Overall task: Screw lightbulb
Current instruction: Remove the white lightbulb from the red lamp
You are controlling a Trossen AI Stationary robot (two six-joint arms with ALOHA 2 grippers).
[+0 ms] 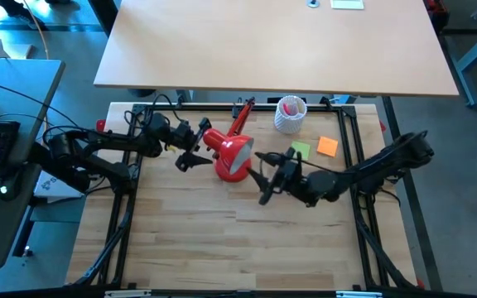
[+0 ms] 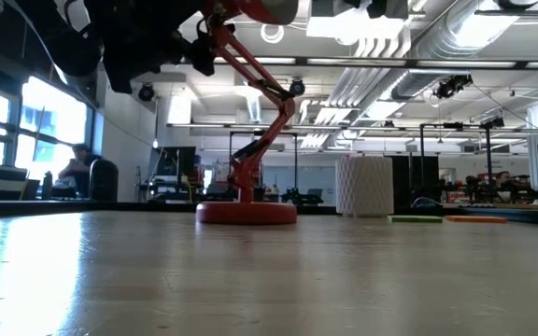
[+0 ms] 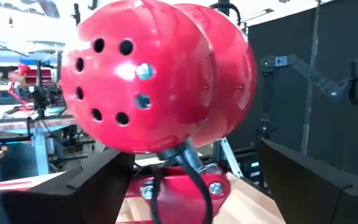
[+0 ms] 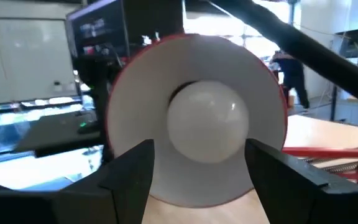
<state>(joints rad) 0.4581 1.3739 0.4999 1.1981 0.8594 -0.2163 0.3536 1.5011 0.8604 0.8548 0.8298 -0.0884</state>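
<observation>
The red desk lamp stands on its round base (image 2: 246,213) at the table's far middle, its shade (image 1: 232,156) lifted over the table. The white lightbulb (image 4: 209,129) sits inside the shade's white mouth. My right gripper (image 1: 265,175) is open just in front of that mouth. In the right wrist view (image 4: 199,146) its fingers stand either side of the bulb, apart from it. My left gripper (image 1: 187,149) is open behind the shade. In the left wrist view (image 3: 194,152) its fingers stand either side of the shade's joint bracket (image 3: 179,186) without touching it.
A white perforated cup (image 1: 290,114) stands at the far right of the lamp. A green note (image 1: 301,150) and an orange note (image 1: 327,146) lie beside my right arm. The near half of the wooden table (image 1: 238,240) is bare. A black frame borders it.
</observation>
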